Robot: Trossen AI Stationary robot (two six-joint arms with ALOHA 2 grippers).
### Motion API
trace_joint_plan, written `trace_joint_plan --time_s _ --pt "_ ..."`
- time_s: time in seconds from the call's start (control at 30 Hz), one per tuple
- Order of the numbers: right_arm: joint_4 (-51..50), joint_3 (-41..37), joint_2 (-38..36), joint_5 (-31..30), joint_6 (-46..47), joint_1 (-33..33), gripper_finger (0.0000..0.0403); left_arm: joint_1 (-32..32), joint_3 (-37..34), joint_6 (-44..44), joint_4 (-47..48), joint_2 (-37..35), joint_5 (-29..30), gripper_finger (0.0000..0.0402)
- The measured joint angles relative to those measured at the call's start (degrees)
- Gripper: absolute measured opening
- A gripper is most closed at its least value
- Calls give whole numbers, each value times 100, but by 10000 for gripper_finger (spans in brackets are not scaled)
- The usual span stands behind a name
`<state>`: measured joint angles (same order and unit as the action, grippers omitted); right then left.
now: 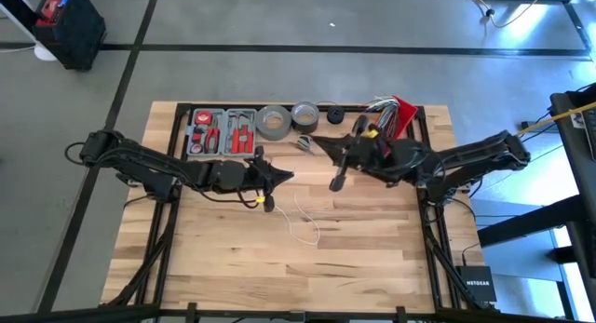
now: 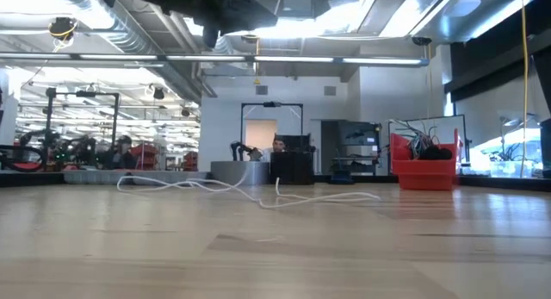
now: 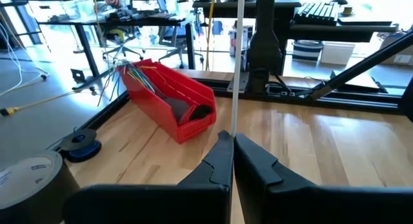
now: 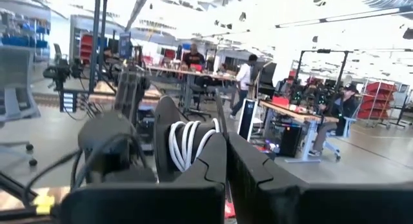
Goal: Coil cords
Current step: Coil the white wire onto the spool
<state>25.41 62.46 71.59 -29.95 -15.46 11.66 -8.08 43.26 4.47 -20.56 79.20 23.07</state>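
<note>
The thin white cord lies in slack loops on the table (image 1: 303,222) and also shows in the low view (image 2: 258,192). My left gripper (image 1: 279,177) is over the table's middle, shut on a stretch of the cord (image 3: 234,88). My right gripper (image 1: 315,141) is a little farther back and to the right, pointing left, its fingers (image 4: 226,161) together. A bundle of several white turns (image 4: 187,141) sits at its tips beside a dark curved piece (image 4: 164,130). That piece is not the black disc at the table's far edge. My left gripper pinches the white cord (image 3: 233,130) between its two fingertips. The cord runs straight and taut away from the fingers, up toward my right gripper. My right gripper has the bundle of white turns (image 4: 193,146) against the tip of one finger (image 4: 213,162). The finger hides the place of contact, so the kind of hold cannot be told. The bundle is lifted clear of the table.
At the table's far edge stand a grey tool case (image 1: 222,129), two grey tape rolls (image 1: 273,121) (image 1: 304,114), a small black roll (image 1: 333,114) and a red bin of wires (image 1: 399,114). The near half of the table holds only the loose cord.
</note>
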Motion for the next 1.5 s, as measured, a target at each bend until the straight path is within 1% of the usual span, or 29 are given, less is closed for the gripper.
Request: trace_joint_plan --time_s 0.17,0.33,0.43,0.63,0.77,0.9,0.97,1.13,1.3,1.4,1.5 --pt "-227 15 -105 270 170 0 5 0 -8 -50 61 4 0 1" --pt "-997 24 -45 312 198 0 5 -2 -28 -60 315 -49 0 1" --pt "-1462 47 -29 316 324 0 5 -2 -47 -58 648 -249 34 1" --pt "-2388 43 -18 314 524 0 5 -13 -43 133 1261 -759 308 1" --pt "-2644 -2 66 311 626 0 5 -53 -40 175 1583 -1013 318 1" --pt "-2685 -212 203 368 645 -4 5 -85 -30 288 1886 -1241 395 1" --pt "-2546 -314 263 417 645 -4 5 -87 -30 317 2049 -1352 494 1" --pt "-2500 -600 457 402 652 -7 5 -101 -25 448 2122 -1534 651 1" --pt "-2434 -669 708 397 668 -7 5 -165 -19 562 2010 -1600 693 1" --pt "-2158 -675 955 352 582 -17 5 -212 -16 589 1799 -1596 702 1" --pt "-1863 -671 1139 178 455 -66 5 -305 -14 604 1567 -1575 704 1"
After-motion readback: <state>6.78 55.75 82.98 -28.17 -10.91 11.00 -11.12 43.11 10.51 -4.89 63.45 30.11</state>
